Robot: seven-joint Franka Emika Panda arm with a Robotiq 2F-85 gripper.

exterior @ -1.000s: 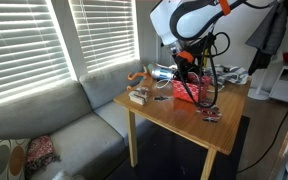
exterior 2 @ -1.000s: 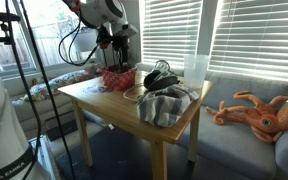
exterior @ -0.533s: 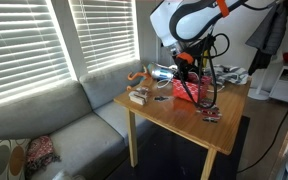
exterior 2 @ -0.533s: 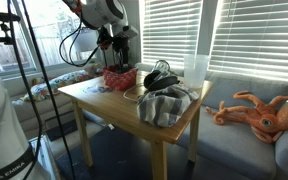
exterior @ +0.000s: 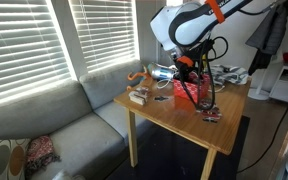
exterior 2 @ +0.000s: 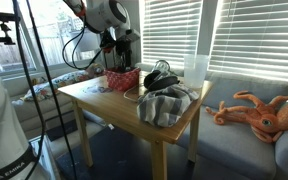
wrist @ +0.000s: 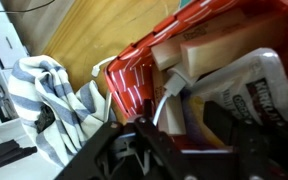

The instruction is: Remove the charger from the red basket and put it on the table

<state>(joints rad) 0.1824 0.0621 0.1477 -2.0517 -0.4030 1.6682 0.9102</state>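
The red basket [exterior: 190, 93] stands on the tan table [exterior: 164, 118]; it also shows in the other exterior view [exterior 2: 121, 79] and in the wrist view [wrist: 134, 85]. My gripper [wrist: 179, 135] is open, low over the basket's inside, its fingers apart above a tan block, a white packet and a pale cord. It shows in both exterior views [exterior: 189, 72] [exterior 2: 119, 56]. Thin black loops of my arm's own cables hang in front of the basket. A thin black cord shows at the top left of the wrist view.
A striped grey cloth [exterior 2: 166, 104] and a dark bundle [exterior 2: 161, 78] lie on the table beside a white cup [exterior 2: 195, 70]. A brown-and-white box [exterior: 139, 97] and a small dark-and-red piece [exterior: 212, 116] sit near the edges. The grey sofa [exterior: 54, 125] adjoins the table.
My gripper has come down a little, closer into the red basket. The basket and the other things have not moved.
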